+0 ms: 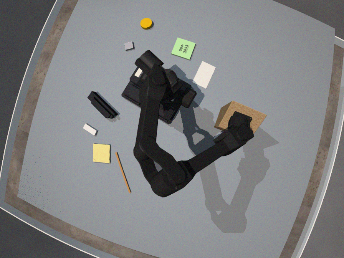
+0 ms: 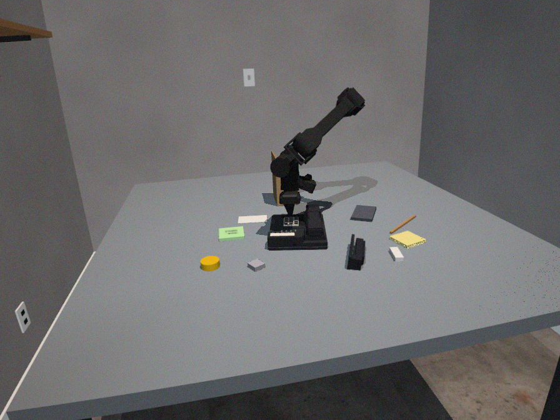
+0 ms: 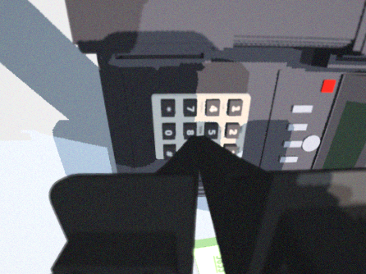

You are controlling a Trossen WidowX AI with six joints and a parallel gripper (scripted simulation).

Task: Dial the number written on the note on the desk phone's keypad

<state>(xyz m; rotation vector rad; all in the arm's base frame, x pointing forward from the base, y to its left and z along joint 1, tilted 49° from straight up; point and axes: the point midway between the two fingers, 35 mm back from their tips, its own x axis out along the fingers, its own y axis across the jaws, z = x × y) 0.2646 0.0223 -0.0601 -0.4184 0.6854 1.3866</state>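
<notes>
The black desk phone sits mid-table with its handset [image 2: 315, 223] in the cradle. The green note [image 1: 183, 48] reads 004-5853 and lies beyond the phone. In the wrist view the light keypad [image 3: 201, 121] shows keys 1, 4, 7, star in the top row and 2, 5, 8, 0 below. My gripper [image 3: 197, 142] is shut and empty, its joined tips pointing down between keys 8 and 5. In the side view the gripper [image 2: 289, 214] stands upright just over the keypad. I cannot tell whether the tips touch a key.
A white card [image 1: 204, 74] and a brown box [image 1: 240, 116] lie right of the phone. A black stapler-like block [image 1: 102, 105], white eraser [image 1: 90, 129], yellow pad [image 1: 101, 152] and pencil [image 1: 123, 172] lie left. A yellow disc [image 1: 146, 23] and grey cube [image 1: 128, 45] lie beyond.
</notes>
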